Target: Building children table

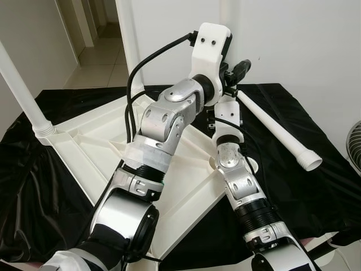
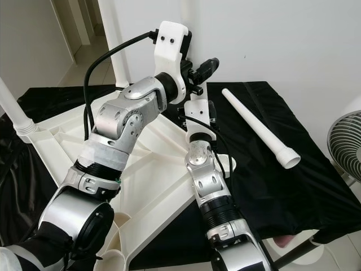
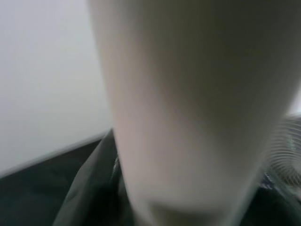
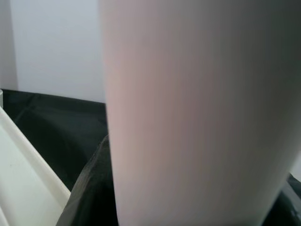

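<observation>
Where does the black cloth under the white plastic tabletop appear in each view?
Left eye view: black cloth surrounds the tabletop.
Right eye view: the same cloth.
Left wrist view: behind the blurred white tube.
Right wrist view: behind the tube, beside the tabletop's edge.
Shared landmark: white wall.

silver jointed arms [image 1: 169, 121], white wrist housing [image 1: 210, 45], looping black cable [image 1: 149, 62].

tabletop [image 1: 84, 141] on cloth [image 1: 293, 186] | loose leg [image 2: 256, 129] right | fan [image 2: 344, 144] far right
</observation>
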Available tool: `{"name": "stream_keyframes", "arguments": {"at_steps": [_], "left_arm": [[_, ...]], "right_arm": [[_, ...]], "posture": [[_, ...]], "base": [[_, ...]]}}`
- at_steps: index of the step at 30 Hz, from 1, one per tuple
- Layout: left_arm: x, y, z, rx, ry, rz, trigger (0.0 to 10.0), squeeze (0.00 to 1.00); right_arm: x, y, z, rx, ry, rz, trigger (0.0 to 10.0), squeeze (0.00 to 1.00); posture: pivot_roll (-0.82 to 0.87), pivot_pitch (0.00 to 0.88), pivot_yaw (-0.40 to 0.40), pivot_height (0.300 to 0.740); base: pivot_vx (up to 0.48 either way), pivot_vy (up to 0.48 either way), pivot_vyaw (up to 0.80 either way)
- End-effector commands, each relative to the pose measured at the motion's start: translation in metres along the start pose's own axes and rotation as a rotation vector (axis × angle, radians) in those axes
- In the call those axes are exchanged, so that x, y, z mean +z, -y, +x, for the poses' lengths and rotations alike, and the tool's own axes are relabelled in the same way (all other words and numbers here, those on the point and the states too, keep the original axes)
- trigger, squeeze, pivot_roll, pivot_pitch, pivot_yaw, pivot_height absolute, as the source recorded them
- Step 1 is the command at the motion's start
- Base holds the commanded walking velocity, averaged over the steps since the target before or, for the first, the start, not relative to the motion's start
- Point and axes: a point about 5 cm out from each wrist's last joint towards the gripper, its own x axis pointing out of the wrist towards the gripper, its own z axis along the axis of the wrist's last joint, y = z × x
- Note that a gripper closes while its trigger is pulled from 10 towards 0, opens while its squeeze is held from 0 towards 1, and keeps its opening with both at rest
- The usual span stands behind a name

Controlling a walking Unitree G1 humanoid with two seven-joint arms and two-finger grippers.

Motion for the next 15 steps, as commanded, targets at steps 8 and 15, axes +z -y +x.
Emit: {"name": "stream_keyframes", "arguments": {"at_steps": [8,15], "left_arm": [[0.008,-0.004,-0.001,0.055,0.034,-0.001,10.0,1.0],[0.007,-0.007,-0.003,0.066,0.042,-0.06,10.0,0.0]], "right_arm": [[0.004,-0.006,-0.001,0.032,0.014,0.035,10.0,0.0],[-0.001,0.006,0.007,-0.001,-0.027,0.084,10.0,0.0]], "posture": [[0.01,0.0,0.026,0.74],[0.01,0.0,0.028,0.74]], "base": [[0.0,0.0,0.0],[0.0,0.0,0.0]]}}
